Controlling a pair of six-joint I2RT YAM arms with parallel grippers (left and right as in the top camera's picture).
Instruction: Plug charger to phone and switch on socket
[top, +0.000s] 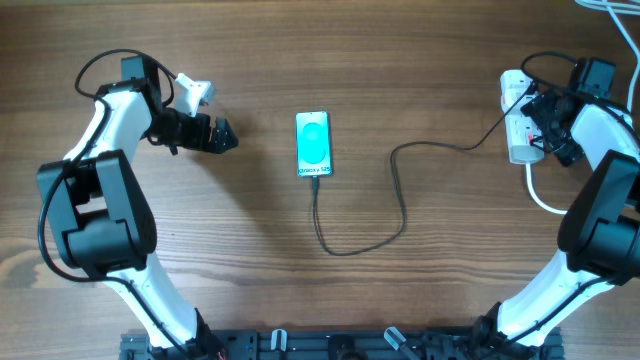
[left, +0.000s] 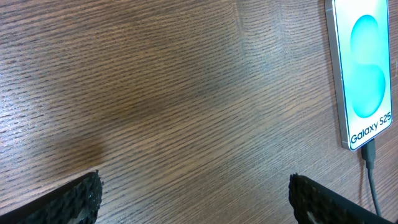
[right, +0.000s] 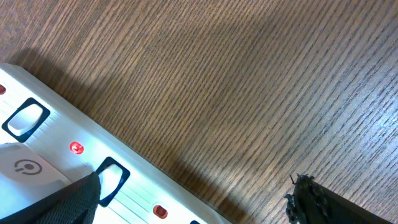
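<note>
Right pincer (right: 193, 190) fills the near edge of its wrist view: spread wide and holding nothing. One pad (right: 62, 205) hangs over the white power strip (right: 143, 190), the other is over bare bench (right: 249, 74). Overhead puts the strip (top: 517, 115) at the far right of the bench, with this pincer (top: 540, 125) right at it.

The strip shows rocker switches (right: 109, 177) and small red lamps (right: 76, 148). One lamp looks lit, but the wrist view doesn't show for certain whether that switch is on.

Galaxy S25 phone (top: 313, 143) lies face up mid-bench, screen lit. The charger cable (top: 400, 190) loops from the strip side round to the phone's near end, where its plug (left: 369, 152) meets the bottom edge and looks seated.

Left pincer (left: 193, 193) is also wide open and empty, over bare wood just beside the phone (left: 364, 68), touching nothing.

Judgement: plug-in looks done and the switch step is in hand. Next move calls for the right arm to line one fingertip over the rocker feeding the charger and press straight down. Narrowing the pincer first would give a stiffer tip. Risk: the pad hits the neighbouring rocker or pushes the strip sideways.
</note>
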